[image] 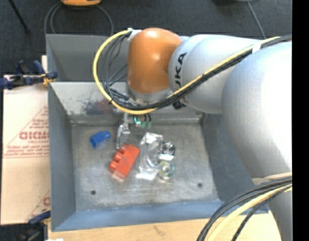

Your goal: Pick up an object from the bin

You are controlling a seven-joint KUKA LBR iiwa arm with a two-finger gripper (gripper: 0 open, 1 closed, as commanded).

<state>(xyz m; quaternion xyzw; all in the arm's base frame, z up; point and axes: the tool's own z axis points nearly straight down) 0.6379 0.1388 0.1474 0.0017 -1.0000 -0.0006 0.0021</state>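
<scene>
Red block (124, 161): lies flat on the floor of the bin (61, 149), slightly left of the floor's middle. Its long axis runs diagonally, the upper end pointing toward the back wall and a little right, the lower end toward the front-left corner. The left long edge looks stepped or studded.

Gripper (124, 133): hangs just above the block's upper end, toward the back wall. No object shows in it. Whether it stands wide or narrow cannot be told from this view, and contact with the block cannot be confirmed either.

Bag (148, 157): clear, crumpled plastic lying just beside the block's right edge. Whether the two touch cannot be told. Its long axis runs roughly front to back. Metal parts (167, 160), shiny and rounded, sit at its right side. Their kind cannot be made out.

Blue piece (99, 139): small and stubby, to the left of the gripper and up-left of the block, apart from both. It is tilted, its right end nearer the back wall.

Orange cover (150, 59): a rounded shell on the wrist directly over the gripper, above the back wall. A yellow cable (97, 69) loops round its left side.
</scene>
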